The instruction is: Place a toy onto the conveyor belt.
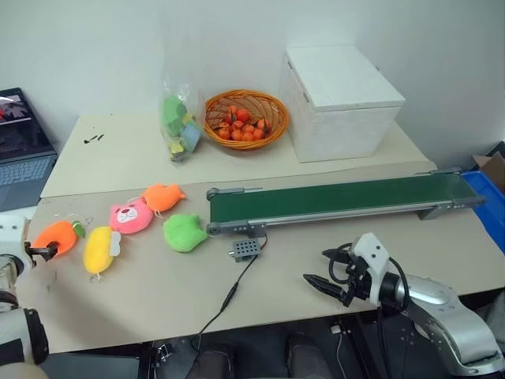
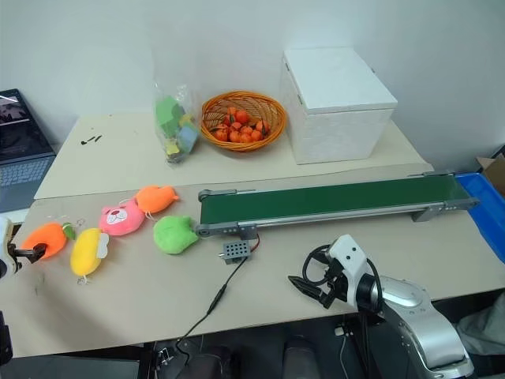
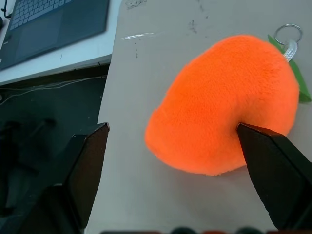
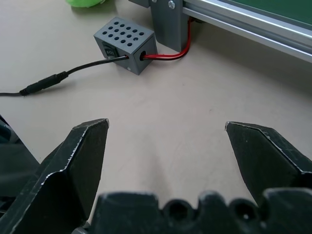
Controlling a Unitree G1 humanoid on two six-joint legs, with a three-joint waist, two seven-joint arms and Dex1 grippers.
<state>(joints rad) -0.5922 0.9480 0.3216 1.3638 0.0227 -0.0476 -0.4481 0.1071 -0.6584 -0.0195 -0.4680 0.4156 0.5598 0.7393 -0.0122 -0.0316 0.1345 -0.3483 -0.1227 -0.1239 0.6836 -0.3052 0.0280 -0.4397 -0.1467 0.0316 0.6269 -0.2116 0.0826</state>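
Right gripper (image 1: 331, 269) hovered low over the table's (image 1: 316, 260) near edge, fingers apart, nothing between them. Left gripper (image 3: 175, 146) stood spread wide at the toy (image 1: 55, 236), one finger (image 3: 273, 170) against it. Toy lay well left of the conveyor belt (image 1: 339, 197).

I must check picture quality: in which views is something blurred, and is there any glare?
Left wrist view: the toy is sharp, while the laptop behind it is soft. Right wrist view: the grey box is sharp, the fingers slightly soft. Head views: even light, faint shadows, no glare.
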